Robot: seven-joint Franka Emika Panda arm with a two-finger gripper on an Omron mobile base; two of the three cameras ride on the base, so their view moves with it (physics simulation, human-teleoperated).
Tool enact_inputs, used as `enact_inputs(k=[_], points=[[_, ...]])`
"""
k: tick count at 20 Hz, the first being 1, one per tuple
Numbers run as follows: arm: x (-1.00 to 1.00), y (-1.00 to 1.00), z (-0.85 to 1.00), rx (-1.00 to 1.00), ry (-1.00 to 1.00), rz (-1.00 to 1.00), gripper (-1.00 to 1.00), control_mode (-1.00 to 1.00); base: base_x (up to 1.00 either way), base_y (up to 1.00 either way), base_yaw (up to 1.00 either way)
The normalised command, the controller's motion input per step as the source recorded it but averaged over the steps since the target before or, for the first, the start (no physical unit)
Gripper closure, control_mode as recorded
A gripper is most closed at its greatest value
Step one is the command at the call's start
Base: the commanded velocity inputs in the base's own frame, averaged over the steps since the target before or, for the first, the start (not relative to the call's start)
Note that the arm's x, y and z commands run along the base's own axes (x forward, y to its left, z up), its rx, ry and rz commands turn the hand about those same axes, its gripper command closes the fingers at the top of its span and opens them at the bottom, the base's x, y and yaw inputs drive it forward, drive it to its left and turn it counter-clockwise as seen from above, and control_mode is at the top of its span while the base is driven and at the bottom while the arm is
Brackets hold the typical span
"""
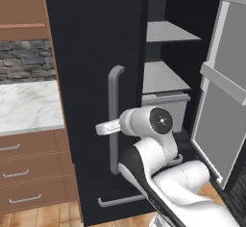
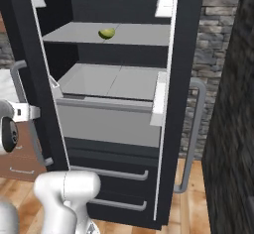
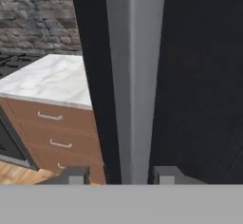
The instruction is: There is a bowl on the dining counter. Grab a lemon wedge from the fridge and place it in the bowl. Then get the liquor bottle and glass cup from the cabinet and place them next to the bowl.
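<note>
Hand (image 3: 121, 175) straddles fridge (image 1: 91, 77) handle (image 3: 133, 76), fingers either side, grip unclear. Risk: slipping off, door swinging shut; wedge (image 2: 106, 32) unreached.

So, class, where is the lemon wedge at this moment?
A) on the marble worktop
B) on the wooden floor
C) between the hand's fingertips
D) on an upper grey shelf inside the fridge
D: in the right base view the lemon wedge lies on an upper grey shelf inside the open fridge.
</note>
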Motion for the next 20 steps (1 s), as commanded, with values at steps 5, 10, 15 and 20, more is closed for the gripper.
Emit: enact_inputs(k=[5,10,15,20], points=[[-0.93,-0.49,0.12,0.23,0.0,-0.09,-1.0,-1.0,0.0,0.0,0.0],[-0.46,-0.99,0.5,0.34,0.16,-0.09,-1.0,-1.0,0.0,0.0,0.0],[0.01,-0.9,0.64,0.33,0.32,-0.12,-1.0,-1.0,0.0,0.0,0.0],[0.44,-0.49,0.36,0.24,0.32,-0.18,-1.0,-1.0,0.0,0.0,0.0]])
